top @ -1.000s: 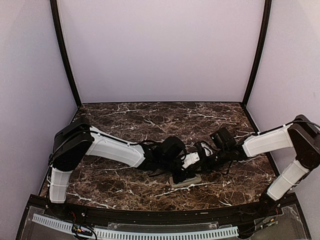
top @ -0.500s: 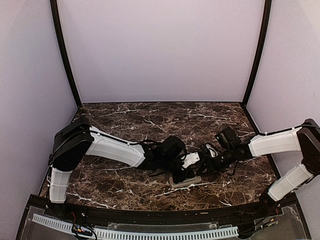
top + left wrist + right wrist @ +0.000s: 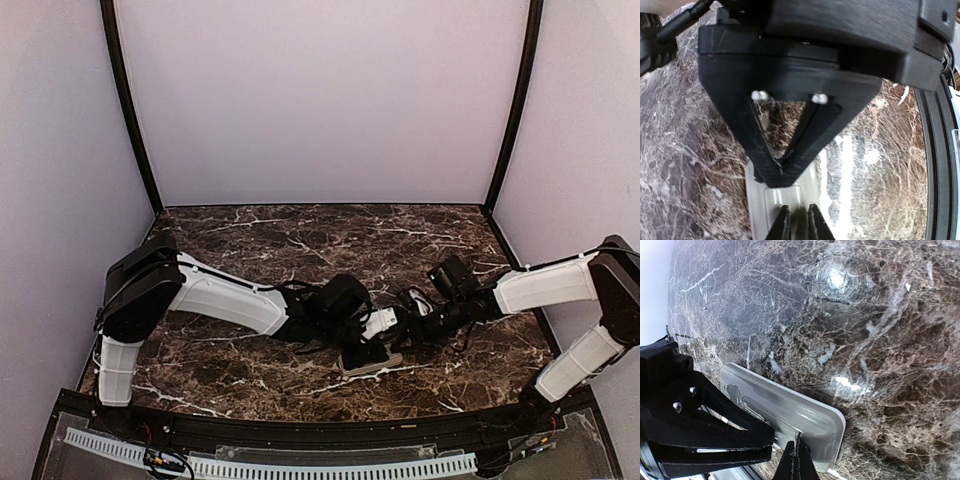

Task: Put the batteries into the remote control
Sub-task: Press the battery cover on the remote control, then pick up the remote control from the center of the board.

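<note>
Remote control (image 3: 790,412), pale grey, lies flat on the dark marble table (image 3: 250,240), close to the near edge and about midway between left and right. Its upward face shows a long moulded recess. Right gripper (image 3: 796,464) points at one rim of the remote with its fingers drawn together to a single tip; contact cannot be judged. Left gripper (image 3: 799,226) stands over the same remote, its two tips close with a slim gap above the pale surface; whether they pinch anything cannot be told. In the left wrist view the black body of the right gripper fills the upper half and hides part of the remote. From above, both grippers crowd over the remote and leave only its near edge showing. Two white-and-black arms reach inward from left and right. Pale lilac walls (image 3: 320,100) and black corner posts (image 3: 128,110) enclose the table; a white slotted strip (image 3: 300,466) runs along the near side.
</note>
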Tool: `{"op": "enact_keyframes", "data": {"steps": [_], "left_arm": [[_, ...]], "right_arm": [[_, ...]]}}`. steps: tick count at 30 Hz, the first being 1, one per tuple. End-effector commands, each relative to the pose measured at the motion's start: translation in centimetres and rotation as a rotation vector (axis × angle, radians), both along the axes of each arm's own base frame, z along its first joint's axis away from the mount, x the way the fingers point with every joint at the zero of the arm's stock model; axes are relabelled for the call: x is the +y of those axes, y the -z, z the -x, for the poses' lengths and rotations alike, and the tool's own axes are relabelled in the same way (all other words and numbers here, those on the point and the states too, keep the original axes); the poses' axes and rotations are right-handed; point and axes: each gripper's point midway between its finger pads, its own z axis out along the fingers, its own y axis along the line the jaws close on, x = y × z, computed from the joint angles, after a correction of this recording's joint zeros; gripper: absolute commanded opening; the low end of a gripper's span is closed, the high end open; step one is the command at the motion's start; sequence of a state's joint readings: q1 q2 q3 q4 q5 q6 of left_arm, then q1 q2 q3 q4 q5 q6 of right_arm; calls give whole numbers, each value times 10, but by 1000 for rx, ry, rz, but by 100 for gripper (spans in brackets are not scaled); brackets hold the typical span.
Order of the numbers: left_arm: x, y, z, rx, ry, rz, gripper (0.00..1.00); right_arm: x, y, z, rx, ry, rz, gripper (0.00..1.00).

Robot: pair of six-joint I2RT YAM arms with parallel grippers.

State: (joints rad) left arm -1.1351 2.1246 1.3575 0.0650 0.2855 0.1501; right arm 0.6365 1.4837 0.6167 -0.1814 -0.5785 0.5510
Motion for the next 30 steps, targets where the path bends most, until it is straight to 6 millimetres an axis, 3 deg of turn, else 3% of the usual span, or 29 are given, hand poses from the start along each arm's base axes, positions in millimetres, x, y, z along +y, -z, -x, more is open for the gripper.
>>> {"op": "enact_keyframes", "data": {"steps": [1, 4, 10, 13, 22, 25, 28, 30], "left_arm": [[53, 47, 15, 93, -44, -234, 21], [49, 33, 12, 77, -47, -203, 28], [53, 16, 9, 66, -66, -176, 30], [57, -11, -2, 72, -103, -90, 31], [96, -59, -46, 118, -333, 84, 38], [116, -68, -63, 78, -460, 99, 49], [131, -78, -71, 41, -533, 103, 62], [142, -84, -76, 18, -589, 104, 69]], "right_arm": [[1, 8, 12, 9, -19, 42, 0], [2, 7, 11, -1, -19, 44, 0], [2, 7, 12, -2, -28, 53, 0], [5, -7, 7, -29, -35, 45, 4], [21, -73, -11, -265, -180, -32, 31], [34, -90, -17, -363, -284, -55, 45], [53, -94, -14, -533, -478, -29, 58], [69, -87, 0, -643, -659, -6, 76]]}}
